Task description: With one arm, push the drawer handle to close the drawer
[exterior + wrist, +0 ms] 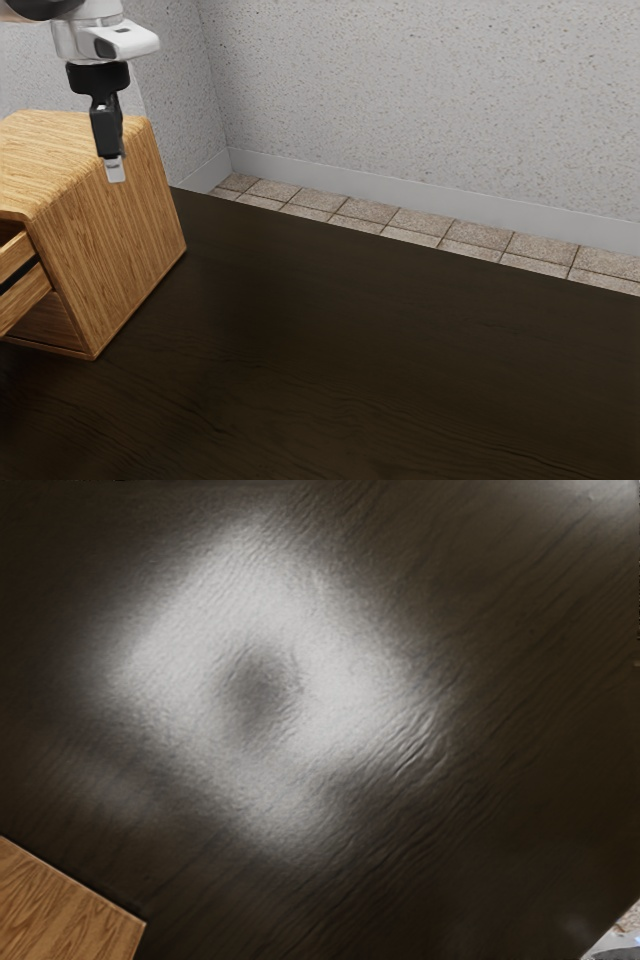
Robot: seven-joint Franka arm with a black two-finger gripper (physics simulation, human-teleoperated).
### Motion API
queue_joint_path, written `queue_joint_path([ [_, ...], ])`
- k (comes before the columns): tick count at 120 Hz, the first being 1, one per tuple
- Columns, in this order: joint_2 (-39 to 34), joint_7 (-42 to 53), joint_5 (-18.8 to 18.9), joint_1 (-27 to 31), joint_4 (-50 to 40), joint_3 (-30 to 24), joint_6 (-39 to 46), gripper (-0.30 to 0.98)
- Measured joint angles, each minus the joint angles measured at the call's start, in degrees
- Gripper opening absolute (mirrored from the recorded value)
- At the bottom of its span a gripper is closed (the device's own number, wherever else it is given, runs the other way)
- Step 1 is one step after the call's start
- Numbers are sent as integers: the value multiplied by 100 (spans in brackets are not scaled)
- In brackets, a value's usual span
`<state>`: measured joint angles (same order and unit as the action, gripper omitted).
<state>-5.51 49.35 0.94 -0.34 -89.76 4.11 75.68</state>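
Note:
The black gripper [115, 168] points down at the exterior view's upper left, in front of the side wall of the light wooden cabinet [120, 235] as seen there. How far it stands from that wall I cannot tell. From the cabinet's front an open drawer [25, 298] juts out and runs past the exterior view's left edge, with a dark gap between its boards. In the wrist view a corner of the wooden cabinet [65, 915] lies at the picture's edge, off to one side of my hand.
A dark wooden table [380, 350] carries the cabinet and stretches toward the exterior view's right. Pale light reflections lie on the table [480, 820] under my hand. Behind it are a tiled floor [400, 220] and a speckled wall [420, 90].

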Motion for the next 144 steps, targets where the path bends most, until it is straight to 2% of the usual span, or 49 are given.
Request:
queue_joint_path([
  [33,-8,198,-9,7,29,-4,-2,69],
  [41,-163,248,24,-38,1036,-45,-172,68],
  [49,-735,295,70,-3,1357,-35,-515,68],
  [57,-1818,341,334,219,907,1,-875,68],
  [65,-2811,394,677,314,57,252,-1137,69],
  [81,-3554,541,1373,462,-1435,980,-1364,69],
  [91,-3756,657,1722,593,-2241,1379,-1241,69],
  [102,-3971,764,1886,638,-2802,1495,-1070,69],
  [113,-4241,761,2078,557,-2939,1561,-976,68],
  [130,-4315,252,2192,527,-2968,1741,-901,68],
  [144,-4307,-150,2220,207,-2951,2320,-850,68],
])
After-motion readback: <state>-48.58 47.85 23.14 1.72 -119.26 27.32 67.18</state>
